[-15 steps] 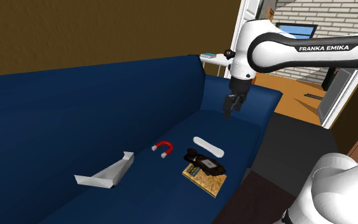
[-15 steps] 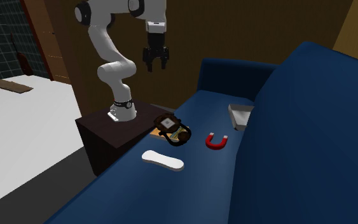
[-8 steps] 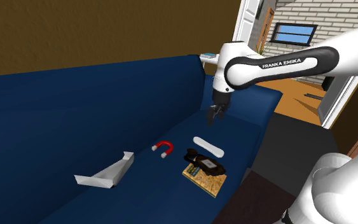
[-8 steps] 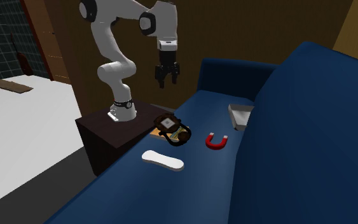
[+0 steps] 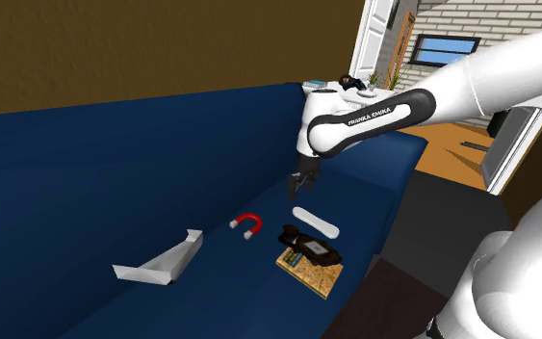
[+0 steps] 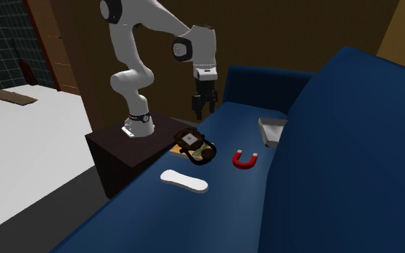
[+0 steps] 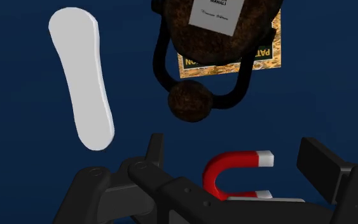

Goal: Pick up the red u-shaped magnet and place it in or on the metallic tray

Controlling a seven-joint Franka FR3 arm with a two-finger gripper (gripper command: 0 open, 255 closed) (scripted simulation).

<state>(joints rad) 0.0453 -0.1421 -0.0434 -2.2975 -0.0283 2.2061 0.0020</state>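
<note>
Shoulder view, front to back. The dark stand [image 5: 374, 300] is seen at the lower right, beside the blue sofa [image 5: 86, 173]. A book [image 5: 309, 272] lies flat on the seat next to the stand, and a dark pouch [image 5: 309, 247] is laid on top of it. The tray [image 5: 161, 262], drawn pale grey, sits on the seat at the shoulder view's left, well apart from the book.

The magnet [image 5: 249, 225] is found on the seat between tray and book: red, U-shaped, pale tips, lying flat. It is touched by nothing. A white oblong pad [image 5: 315, 222] lies just behind the pouch.

The tool [image 5: 302, 183] hangs in the air over the seat, beyond the pad and nearer the backrest. The magnet is placed lower, to the shoulder view's left of the tool and closer to the camera.

Wrist view: the tool [image 7: 233, 145] is open, its fingers [image 7: 320, 167] spread wide and nothing gripped. The magnet [image 7: 231, 173] is seen between them but down on the seat, not in contact. The pad [image 7: 82, 76] and the pouch [image 7: 209, 32] lie further out.

Second exterior view: the tool [image 6: 202, 108] is above the seat edge near the stand [image 6: 118, 147]; the magnet [image 6: 245, 159] lies near the tray [image 6: 272, 131].
</note>
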